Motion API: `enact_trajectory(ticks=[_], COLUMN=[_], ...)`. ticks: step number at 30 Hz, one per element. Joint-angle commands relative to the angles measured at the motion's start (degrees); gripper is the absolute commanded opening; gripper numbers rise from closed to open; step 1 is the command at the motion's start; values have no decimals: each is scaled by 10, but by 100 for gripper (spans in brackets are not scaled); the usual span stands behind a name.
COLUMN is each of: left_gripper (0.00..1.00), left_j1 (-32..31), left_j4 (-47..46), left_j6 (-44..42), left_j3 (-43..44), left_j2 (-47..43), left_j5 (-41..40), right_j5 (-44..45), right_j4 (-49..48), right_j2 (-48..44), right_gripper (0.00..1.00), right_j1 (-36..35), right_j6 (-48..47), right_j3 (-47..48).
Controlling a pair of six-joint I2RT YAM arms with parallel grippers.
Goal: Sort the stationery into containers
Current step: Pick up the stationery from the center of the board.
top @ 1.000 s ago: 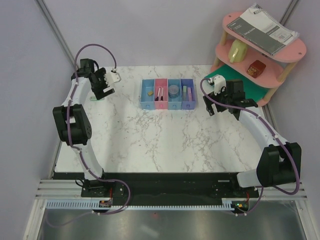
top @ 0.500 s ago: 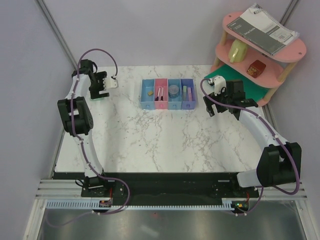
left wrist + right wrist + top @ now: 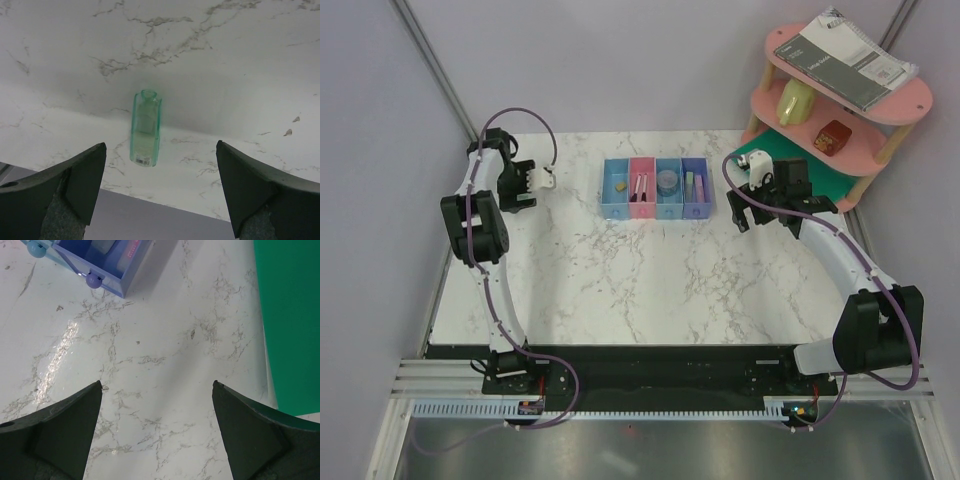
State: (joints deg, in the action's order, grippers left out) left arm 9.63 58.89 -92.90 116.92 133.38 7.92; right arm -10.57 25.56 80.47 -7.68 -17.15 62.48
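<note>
A pale green marker (image 3: 145, 129) lies on the marble close to the table's left edge. My left gripper (image 3: 160, 147) hangs over it, open, with the marker a little beyond and between the fingers and touching neither. In the top view the left gripper (image 3: 516, 186) covers that spot. The containers (image 3: 657, 208), a joined row of four trays, sit at the table's back centre, holding a gold clip (image 3: 618, 185), a pink-purple marker (image 3: 640, 187), a grey roll (image 3: 667, 181) and a green marker (image 3: 689, 184). My right gripper (image 3: 763, 214) is open over bare marble, right of the purple-blue tray (image 3: 107, 282).
A pink tiered shelf (image 3: 905, 105) stands at the back right with a grey spiral notebook (image 3: 845, 60) on top. A green mat (image 3: 290, 315) lies under it, just right of my right gripper (image 3: 157, 385). The table's left edge (image 3: 165, 207) runs close beneath the left fingers.
My left arm has turned and lowered its gripper over the green marker. The right arm has hardly moved.
</note>
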Motion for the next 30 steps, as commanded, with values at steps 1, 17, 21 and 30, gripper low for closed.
enact_trajectory(ticks=[1,17,21,30], left_gripper=[96,93,82,48], left_j1=[0,-1,-2,-3], left_j4=[11,-48,-21,23], left_j6=[0,23,14,28], left_j3=[35,-16,-32,-65], left_j2=[32,21,21,28], left_j5=[-18,-19,-28,-53], right_j5=[-15,-16,-18,-24], right_j4=[11,17,21,27], right_j2=[-7,-4,-5,-12], right_gripper=[98,98,98,98], right_j1=[3,4,3,4], right_j6=[11,11,14,22], right_j3=[28,36,42,50])
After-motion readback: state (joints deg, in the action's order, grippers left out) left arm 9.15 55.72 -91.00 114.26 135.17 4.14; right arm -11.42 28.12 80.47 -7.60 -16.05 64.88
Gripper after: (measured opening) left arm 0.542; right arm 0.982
